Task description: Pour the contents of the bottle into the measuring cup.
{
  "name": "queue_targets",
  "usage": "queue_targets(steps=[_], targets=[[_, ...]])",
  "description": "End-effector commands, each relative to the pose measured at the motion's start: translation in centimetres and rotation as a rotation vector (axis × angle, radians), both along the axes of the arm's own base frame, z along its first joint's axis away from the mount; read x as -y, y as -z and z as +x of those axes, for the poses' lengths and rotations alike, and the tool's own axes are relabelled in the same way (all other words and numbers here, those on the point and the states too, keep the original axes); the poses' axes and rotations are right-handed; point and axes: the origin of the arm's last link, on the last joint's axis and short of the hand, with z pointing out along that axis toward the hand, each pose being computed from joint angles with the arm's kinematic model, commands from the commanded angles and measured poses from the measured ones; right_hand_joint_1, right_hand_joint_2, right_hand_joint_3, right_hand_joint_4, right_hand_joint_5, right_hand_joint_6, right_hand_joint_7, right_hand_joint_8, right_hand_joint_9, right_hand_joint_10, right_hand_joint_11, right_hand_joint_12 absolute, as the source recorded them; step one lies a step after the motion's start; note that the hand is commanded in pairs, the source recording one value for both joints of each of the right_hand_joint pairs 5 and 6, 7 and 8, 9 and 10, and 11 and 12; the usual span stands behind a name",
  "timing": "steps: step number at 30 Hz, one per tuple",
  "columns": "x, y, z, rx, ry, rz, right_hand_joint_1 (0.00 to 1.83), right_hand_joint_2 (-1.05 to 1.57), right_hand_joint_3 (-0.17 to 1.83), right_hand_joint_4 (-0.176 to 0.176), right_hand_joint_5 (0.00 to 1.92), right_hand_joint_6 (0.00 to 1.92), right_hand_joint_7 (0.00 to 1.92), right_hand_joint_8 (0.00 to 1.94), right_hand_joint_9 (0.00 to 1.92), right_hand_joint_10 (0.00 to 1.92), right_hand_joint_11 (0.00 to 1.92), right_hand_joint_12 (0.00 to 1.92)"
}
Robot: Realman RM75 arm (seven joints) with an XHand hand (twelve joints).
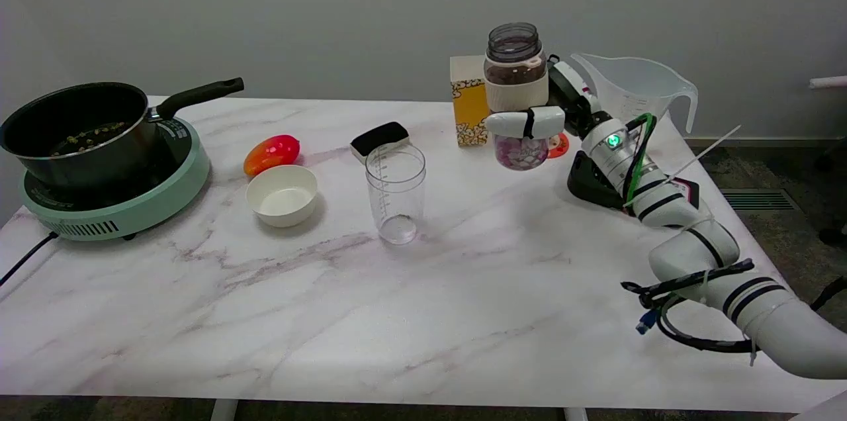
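1. The white marble-patterned bench [410, 315] carries everything here and fills most of what I can see.
2. The white right arm [695, 235] reaches in from the lower right, bound with black and green cables.
3. At the far left a mint-green round hotplate [119, 202] holds a black saucepan with a long handle [79, 136]; small bits lie in the pan's bottom.
4. A large clear plastic jug with a spout [638, 93] stands at the far right edge, behind the arm.
5. The black-and-white right hand [539, 110] grips the clear jar-like bottle with no lid [516, 100]; its fingers [523, 123] wrap round the bottle's middle. The bottle is upright and lifted off the bench, with pink-and-white pieces showing at its bottom.
6. A yellow popcorn box [466, 106] stands just behind the bottle.
7. The clear cylindrical measuring cup [396, 192] stands upright near the bench's middle, well apart from the bottle and to its left.
8. A white round bowl [282, 195] sits left of the cup.
9. A red-orange mango-like fruit [272, 153] lies just behind the bowl.
10. A black-and-white sponge-like block [380, 140] rests behind the cup.
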Motion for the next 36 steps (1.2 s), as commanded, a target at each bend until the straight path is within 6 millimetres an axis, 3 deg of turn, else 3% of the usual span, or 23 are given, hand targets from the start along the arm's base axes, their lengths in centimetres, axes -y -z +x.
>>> queue_targets(steps=[1,26,36], targets=[[0.8,-1.5,3.5,-0.264,-0.033,-0.028,1.25,1.57,0.26,0.0,1.92,1.92,1.77,1.77,1.65,1.65,1.35,1.35],[-0.5,2.9,4.6,-0.639,-0.143,0.007,1.24,1.57,0.27,0.0,1.92,1.92,1.75,1.75,1.63,1.63,1.33,1.33],[-1.4,5.3,2.9,-0.719,-0.151,-0.025,1.24,1.57,0.27,0.0,1.92,1.92,1.75,1.75,1.63,1.63,1.33,1.33]])
